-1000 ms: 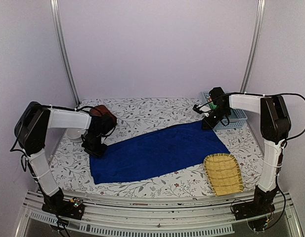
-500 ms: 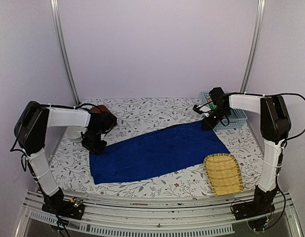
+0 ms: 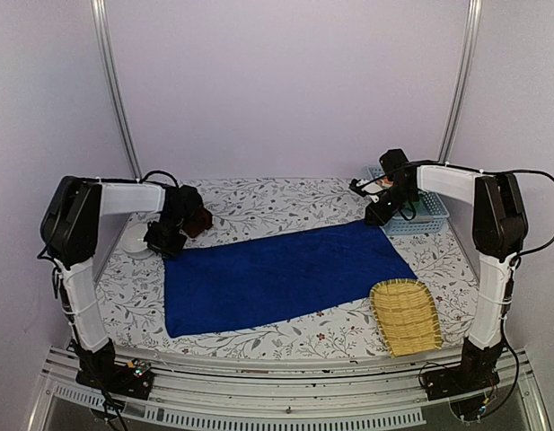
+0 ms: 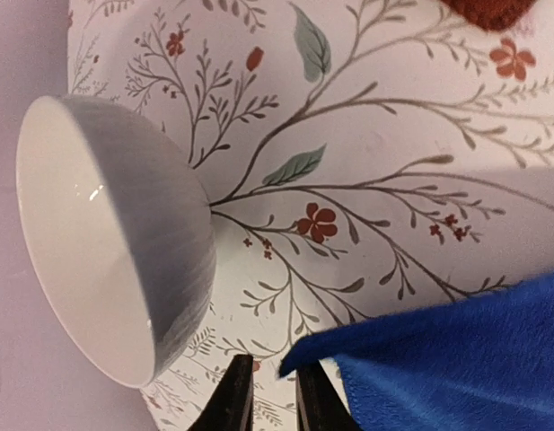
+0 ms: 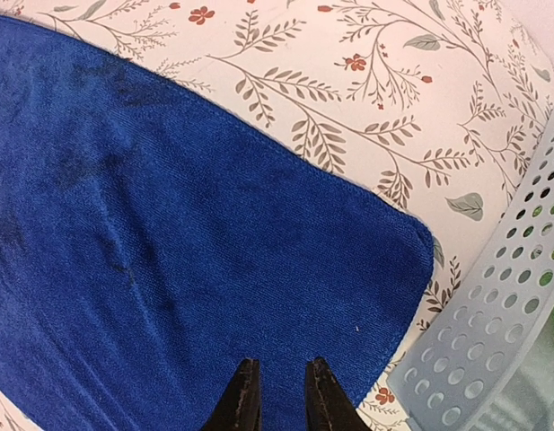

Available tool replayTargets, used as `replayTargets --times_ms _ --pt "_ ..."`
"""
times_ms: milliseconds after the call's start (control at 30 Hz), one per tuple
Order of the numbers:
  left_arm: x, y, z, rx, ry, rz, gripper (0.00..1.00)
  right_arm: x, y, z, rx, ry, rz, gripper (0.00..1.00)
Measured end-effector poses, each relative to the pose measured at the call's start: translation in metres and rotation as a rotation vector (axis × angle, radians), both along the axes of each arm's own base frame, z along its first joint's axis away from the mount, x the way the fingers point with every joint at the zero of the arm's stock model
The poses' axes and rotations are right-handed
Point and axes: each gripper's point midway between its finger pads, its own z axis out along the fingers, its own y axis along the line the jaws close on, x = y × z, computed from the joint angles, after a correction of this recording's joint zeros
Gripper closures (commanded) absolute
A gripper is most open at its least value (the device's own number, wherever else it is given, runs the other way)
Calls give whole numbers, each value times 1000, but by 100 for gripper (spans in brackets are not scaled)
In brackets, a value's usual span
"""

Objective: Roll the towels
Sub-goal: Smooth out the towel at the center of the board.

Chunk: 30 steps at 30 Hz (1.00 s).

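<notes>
- The blue towel [image 3: 285,278] lies spread flat across the middle of the bench [image 3: 259,202]. Its long side runs from the near left up to the far right.
- The left gripper [image 3: 167,241] is at the towel's far-left corner.
- In the left wrist view its jaws stand slightly apart, with patterned tablecloth showing in the gap. The tip of the blue corner [image 4: 299,359] lies right at the fingertips, and nothing is pinched between them.
- The reddish-brown towel [image 3: 197,219] sits as a small bundle just beyond the left gripper, apart from the blue one.
- A white bowl [image 3: 135,242] rests on the bench to the left of that gripper, near the blue corner but not touching it.
- The right gripper [image 3: 381,214] is over the towel's far-right end.
- In the right wrist view its jaws are slightly parted, with flat blue cloth [image 5: 169,224] visible between them. They grip nothing. Whether the tips touch the cloth cannot be told.
- A pale blue perforated basket [image 3: 425,214] stands just right of that corner. Something green shows through its holes.
- A yellow wicker tray [image 3: 405,316] lies at the near right, its far edge meeting the towel's near-right edge.
</notes>
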Motion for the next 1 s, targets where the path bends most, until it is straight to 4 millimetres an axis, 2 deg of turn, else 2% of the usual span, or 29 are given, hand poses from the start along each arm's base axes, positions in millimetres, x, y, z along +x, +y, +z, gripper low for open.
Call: replayTargets --times_ms 133,300,400,500,700,867,1000 --pt "-6 2 -9 25 35 11 72 0 0 0 2 3 -5 79" --pt "-9 -11 8 11 6 -15 71 2 -1 -2 -5 4 -13 79" --pt "-11 -26 20 -41 -26 -36 73 15 -1 -3 -24 -13 -22 80" --pt "-19 -39 25 -137 -45 -45 77 33 -3 -7 -59 -36 -34 87" --pt "-30 -50 8 -236 -12 -40 88 52 -8 -30 -150 -47 -51 90" --pt "-14 -47 -3 -262 -27 -14 92 60 -15 -54 -237 -40 -63 91" --pt "-4 -40 -17 -256 -25 9 90 67 -22 -68 -294 -46 -76 92"
